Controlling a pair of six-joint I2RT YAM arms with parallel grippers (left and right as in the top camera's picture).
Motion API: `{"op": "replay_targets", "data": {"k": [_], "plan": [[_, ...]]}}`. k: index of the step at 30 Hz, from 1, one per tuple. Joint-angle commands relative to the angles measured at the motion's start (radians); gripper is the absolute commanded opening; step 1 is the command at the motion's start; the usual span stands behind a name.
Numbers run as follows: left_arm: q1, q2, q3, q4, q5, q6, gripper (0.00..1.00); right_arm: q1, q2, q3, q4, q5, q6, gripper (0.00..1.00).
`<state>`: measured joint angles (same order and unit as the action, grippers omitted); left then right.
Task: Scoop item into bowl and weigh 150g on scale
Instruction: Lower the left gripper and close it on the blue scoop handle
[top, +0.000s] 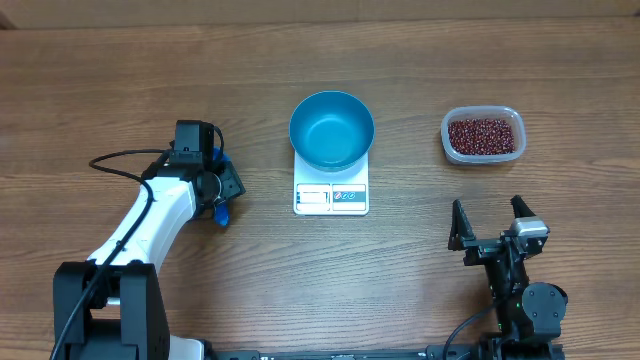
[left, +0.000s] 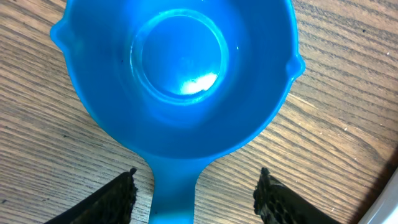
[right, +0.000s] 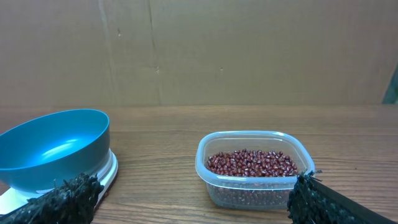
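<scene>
Counting one blue bowl (top: 331, 128) on one scale (top: 331, 197), one tub (top: 482, 110) of beans (top: 484, 135), one scoop (left: 180, 81); left gripper (left: 196, 180) part-open astride scoop handle, not touching; right gripper (top: 488, 208) wide open, empty.

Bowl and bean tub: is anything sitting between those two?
Nothing: only bare table separates the bowl from the tub, as the overhead view shows plainly.
</scene>
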<state>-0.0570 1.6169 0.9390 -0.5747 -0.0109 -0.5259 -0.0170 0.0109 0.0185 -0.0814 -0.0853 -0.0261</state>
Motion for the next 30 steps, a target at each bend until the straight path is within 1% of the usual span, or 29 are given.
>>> {"op": "replay_targets", "data": {"k": [1,4,9,11,14,19,23,25,30], "plan": [[0.006,0.019,-0.009,0.004,0.005,-0.014,0.63,0.008,-0.008,-0.011,0.005,0.011,0.004,1.00],[0.006,0.039,-0.009,0.003,0.005,-0.023,0.54,0.008,-0.008,-0.011,0.005,0.011,0.004,1.00],[0.006,0.041,-0.009,0.008,0.004,-0.032,0.55,0.008,-0.008,-0.011,0.005,0.011,0.004,1.00],[0.006,0.041,-0.009,0.008,0.005,-0.032,0.53,0.008,-0.008,-0.011,0.005,0.011,0.004,1.00],[0.006,0.041,-0.009,0.008,0.004,-0.032,0.48,0.008,-0.008,-0.011,0.005,0.011,0.004,1.00],[0.006,0.041,-0.009,0.008,0.005,-0.033,0.44,0.008,-0.008,-0.011,0.005,0.011,0.004,1.00],[0.006,0.041,-0.009,0.008,0.004,-0.036,0.38,0.008,-0.008,-0.011,0.005,0.011,0.004,1.00],[0.006,0.041,-0.009,0.008,0.004,-0.036,0.34,0.008,-0.008,-0.011,0.005,0.011,0.004,1.00],[0.006,0.041,-0.006,0.008,0.004,-0.036,0.28,0.008,-0.008,-0.011,0.005,0.011,0.004,1.00]]}}
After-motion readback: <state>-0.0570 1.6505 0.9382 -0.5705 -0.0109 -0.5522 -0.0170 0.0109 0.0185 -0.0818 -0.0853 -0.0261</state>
